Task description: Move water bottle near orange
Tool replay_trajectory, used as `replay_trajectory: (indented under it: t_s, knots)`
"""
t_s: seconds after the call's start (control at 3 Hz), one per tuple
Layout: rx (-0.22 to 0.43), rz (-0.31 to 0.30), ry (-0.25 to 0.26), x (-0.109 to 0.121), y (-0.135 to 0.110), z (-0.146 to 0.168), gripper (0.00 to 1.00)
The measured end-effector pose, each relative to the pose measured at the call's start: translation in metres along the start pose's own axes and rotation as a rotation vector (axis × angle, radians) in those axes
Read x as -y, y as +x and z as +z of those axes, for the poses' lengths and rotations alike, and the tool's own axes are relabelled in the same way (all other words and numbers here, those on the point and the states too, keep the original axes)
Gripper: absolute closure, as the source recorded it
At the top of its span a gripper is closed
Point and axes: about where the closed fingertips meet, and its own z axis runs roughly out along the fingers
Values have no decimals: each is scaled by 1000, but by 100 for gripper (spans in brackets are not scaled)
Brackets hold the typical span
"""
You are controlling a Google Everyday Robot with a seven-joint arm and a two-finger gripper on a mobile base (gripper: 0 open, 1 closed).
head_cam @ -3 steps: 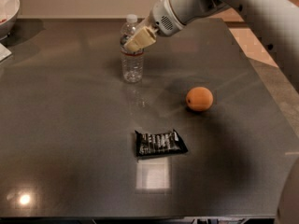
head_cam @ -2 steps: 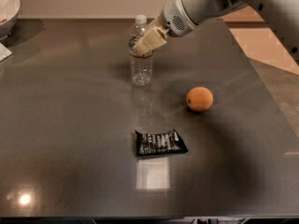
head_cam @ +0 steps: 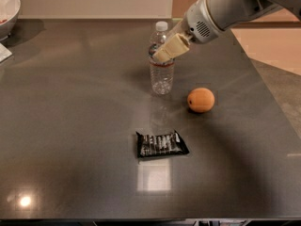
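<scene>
We note a dark table (head_cam: 70, 126), with the arm (head_cam: 225, 8) reaching in from the upper right. Its gripper (head_cam: 161, 56) is clamped around the upper body of the upright bottle (head_cam: 161, 79), well below the cap. The bottle is mid-table, near the orange (head_cam: 201, 100) on its left but apart from it; the wrapper (head_cam: 161, 144) lies in front of both.

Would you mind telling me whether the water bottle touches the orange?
Apart. The camera view shows bare table between water bottle and orange; the hand is clamped on the bottle's upper body.
</scene>
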Motion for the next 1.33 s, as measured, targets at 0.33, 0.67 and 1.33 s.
replay_trajectory:
  t_s: [0.33, 0.67, 1.33]
  knots:
    - [-12, 24, 37, 2, 16, -12, 100]
    - [-15, 50, 63, 5, 29, -20, 100]
    - [14, 85, 83, 10, 44, -23, 59]
